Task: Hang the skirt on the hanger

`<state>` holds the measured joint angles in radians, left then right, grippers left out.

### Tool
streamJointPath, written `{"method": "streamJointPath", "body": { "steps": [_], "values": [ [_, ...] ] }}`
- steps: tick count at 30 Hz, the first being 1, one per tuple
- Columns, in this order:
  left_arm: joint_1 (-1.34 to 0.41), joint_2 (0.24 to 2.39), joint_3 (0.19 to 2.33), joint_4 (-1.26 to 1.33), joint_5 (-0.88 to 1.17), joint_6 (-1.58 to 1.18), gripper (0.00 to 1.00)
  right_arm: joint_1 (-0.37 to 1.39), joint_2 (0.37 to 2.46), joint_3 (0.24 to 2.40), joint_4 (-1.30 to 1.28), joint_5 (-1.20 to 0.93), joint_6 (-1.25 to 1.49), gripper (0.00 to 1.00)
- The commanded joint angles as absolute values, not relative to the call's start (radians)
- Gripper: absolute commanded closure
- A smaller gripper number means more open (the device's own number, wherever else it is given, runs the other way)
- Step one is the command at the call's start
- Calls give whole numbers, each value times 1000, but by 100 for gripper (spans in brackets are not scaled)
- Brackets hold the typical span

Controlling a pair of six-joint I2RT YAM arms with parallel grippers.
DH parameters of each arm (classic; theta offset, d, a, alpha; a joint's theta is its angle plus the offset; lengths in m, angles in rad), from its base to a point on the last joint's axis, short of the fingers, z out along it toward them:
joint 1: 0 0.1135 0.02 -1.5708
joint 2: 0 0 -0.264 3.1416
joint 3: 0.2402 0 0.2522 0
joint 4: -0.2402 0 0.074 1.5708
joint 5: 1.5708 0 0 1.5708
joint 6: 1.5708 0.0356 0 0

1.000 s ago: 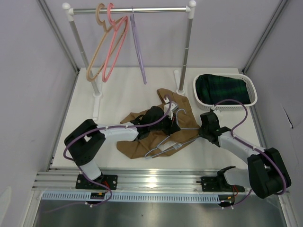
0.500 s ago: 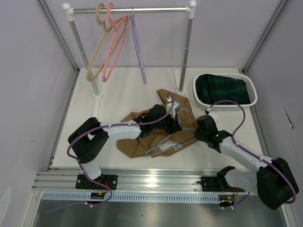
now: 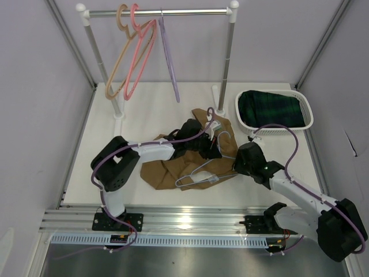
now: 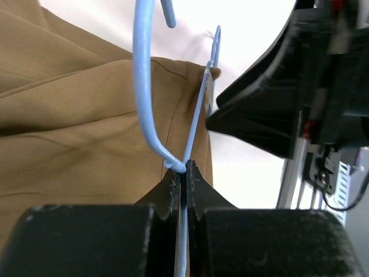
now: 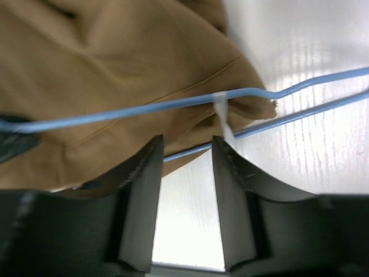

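The tan-brown skirt [image 3: 167, 170] lies crumpled in the middle of the table. The thin pale blue hanger [image 3: 195, 172] rests across it, hook toward the back right. My left gripper [image 3: 211, 150] is shut on the hanger's neck, and in the left wrist view the wire [image 4: 185, 144] runs out between the closed jaws [image 4: 185, 167] over the skirt [image 4: 75, 127]. My right gripper [image 3: 236, 163] stands open at the skirt's right edge. In the right wrist view its jaws [image 5: 185, 145] hold nothing; the hanger's arm [image 5: 144, 109] and the skirt [image 5: 115, 57] lie just beyond the fingertips.
A clothes rack [image 3: 155, 11] at the back carries a tan hanger [image 3: 117, 66], a pink hanger [image 3: 138, 60] and a lavender hanger [image 3: 169, 57]. Its right post [image 3: 226, 57] stands near the skirt. A white basket [image 3: 275, 125] at the right holds dark green plaid cloth [image 3: 270, 108].
My right gripper has opened and its arm has swung left and nearer. My left gripper, still shut on the hanger, has shifted it slightly toward the back right.
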<state>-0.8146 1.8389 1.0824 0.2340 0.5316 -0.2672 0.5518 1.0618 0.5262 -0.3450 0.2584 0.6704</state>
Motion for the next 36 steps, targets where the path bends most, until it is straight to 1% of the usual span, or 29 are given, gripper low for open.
{"method": "streamJointPath", "body": {
  "steps": [1,3,7,13,17,20,23,30,36],
  "values": [
    [-808,1879,1124,152,627,-169,100,560,973,601,-379,197,621,49],
    [-807,1893,1143,129,629,-155,100,558,933,609,-365,167,597,45],
    [-802,1904,1154,109,660,-138,100,549,893,611,-287,68,522,46],
    [-759,1925,1198,49,762,-108,100,534,1006,589,-124,-61,384,50],
    [-733,1956,1253,-38,860,-61,100,538,1029,578,-65,-90,342,48],
    [-732,1983,1302,-98,888,-26,100,528,1038,566,-35,-135,330,45],
    [-729,1999,1327,-127,914,-6,100,526,1077,565,-19,-179,316,45],
    [-719,2002,1353,-192,971,44,100,531,1103,512,52,-184,302,42],
    [-719,2002,1338,-202,1006,60,100,508,1083,482,164,-210,377,41]
  ]
}}
